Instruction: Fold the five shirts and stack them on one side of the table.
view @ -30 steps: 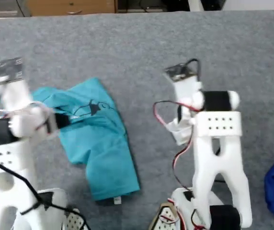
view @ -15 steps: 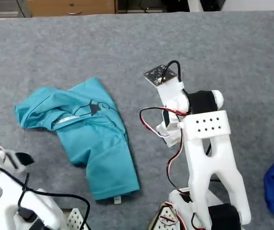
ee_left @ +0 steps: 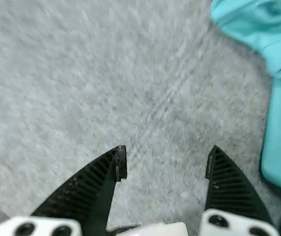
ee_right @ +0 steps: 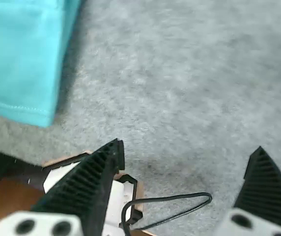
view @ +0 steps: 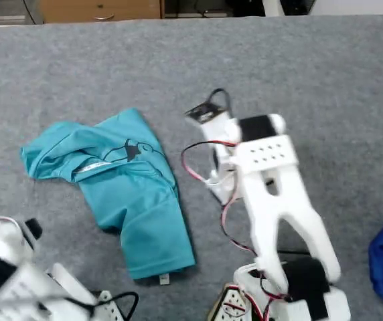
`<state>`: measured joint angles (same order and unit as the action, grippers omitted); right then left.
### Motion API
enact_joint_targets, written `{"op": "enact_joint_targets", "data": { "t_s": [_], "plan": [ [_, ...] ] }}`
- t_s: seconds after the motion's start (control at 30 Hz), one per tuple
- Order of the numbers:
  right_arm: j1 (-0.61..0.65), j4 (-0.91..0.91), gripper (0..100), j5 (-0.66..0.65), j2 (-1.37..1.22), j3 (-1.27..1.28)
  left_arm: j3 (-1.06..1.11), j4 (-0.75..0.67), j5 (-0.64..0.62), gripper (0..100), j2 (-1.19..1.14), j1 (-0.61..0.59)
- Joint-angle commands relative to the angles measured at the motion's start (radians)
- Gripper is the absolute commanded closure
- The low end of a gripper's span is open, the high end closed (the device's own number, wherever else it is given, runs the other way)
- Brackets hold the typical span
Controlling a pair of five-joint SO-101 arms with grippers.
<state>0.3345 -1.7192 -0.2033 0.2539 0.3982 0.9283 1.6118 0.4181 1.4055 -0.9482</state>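
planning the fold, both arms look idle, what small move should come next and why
Probably bring the right gripper over to the teal shirt and down onto its hem corner. It and the left gripper are open over bare table, holding nothing; the shirt lies rumpled, bunched at one end, and that corner is near the right gripper.

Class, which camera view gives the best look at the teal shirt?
The high view: the teal shirt lies whole there, rumpled on the grey table. The left wrist view catches a strip of its edge; the right wrist view, one hemmed corner.
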Motion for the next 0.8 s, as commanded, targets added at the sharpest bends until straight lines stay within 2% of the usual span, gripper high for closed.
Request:
{"op": "enact_joint_targets", "data": {
  "t_s": [0.0,0.1,0.3,0.43,0.67,0.77],
  "plan": [
    [0.145,0.002,61.6,-0.003,-0.064,-0.064,-0.034,0.021,0.009,74,0.249,-0.012],
    [0.254,0.002,61.6,-0.003,-0.113,-0.162,-0.011,0.018,0.009,74,0.427,-0.058],
    [0.397,0.002,61.6,-0.003,-0.289,-0.349,-0.009,0.018,0.011,74,0.371,-0.175],
    [0.421,0.002,61.6,-0.003,-0.449,-0.42,0.055,0.014,0.011,74,0.371,-0.183],
    [0.421,0.002,61.6,-0.008,-0.63,-0.518,0.163,-0.114,0.009,74,0.363,-0.181],
    [0.423,0.0,61.6,-0.011,-0.664,-0.562,0.324,-0.219,0.009,74,0.371,-0.183]
  ]
}}
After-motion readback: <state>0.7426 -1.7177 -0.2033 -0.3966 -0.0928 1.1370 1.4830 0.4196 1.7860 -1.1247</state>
